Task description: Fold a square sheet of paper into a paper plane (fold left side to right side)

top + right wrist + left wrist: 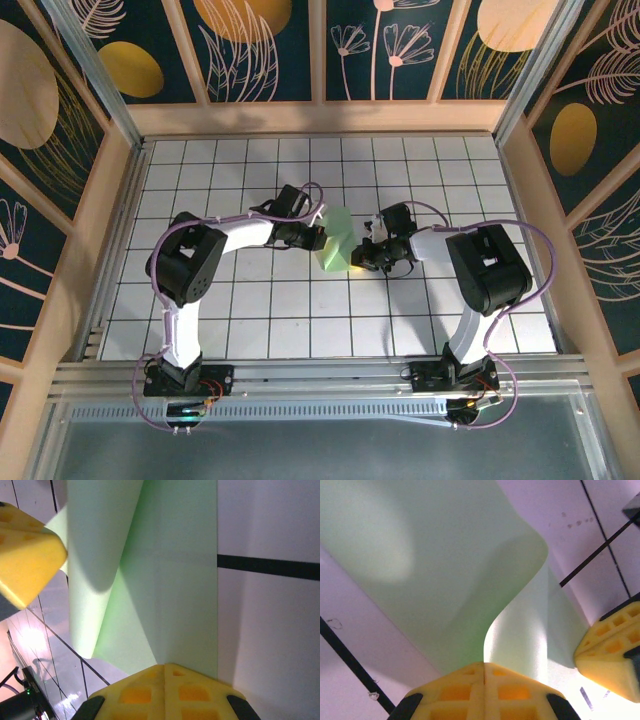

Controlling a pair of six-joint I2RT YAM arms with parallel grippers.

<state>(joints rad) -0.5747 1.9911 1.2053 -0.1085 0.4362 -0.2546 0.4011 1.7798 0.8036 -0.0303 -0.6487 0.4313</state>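
The square sheet of paper (335,250) is pale green and lies mid-table between both arms. Its left part is lifted and curls over toward the right (445,555). My left gripper (320,240) is shut on that raised edge, which runs straight into the seam of its yellow tips (484,666). My right gripper (366,256) is shut, its tips (164,669) resting at the edge of the flat right part of the sheet (170,580). The right gripper's fingers (612,655) show in the left wrist view. The left gripper's fingers (25,550) show beside the raised flap.
The table (250,310) is white grid tiles with black lines. Wooden walls (110,230) with patterned panels close off the left, right and back. An aluminium rail (320,375) carrying both arm bases runs along the near edge.
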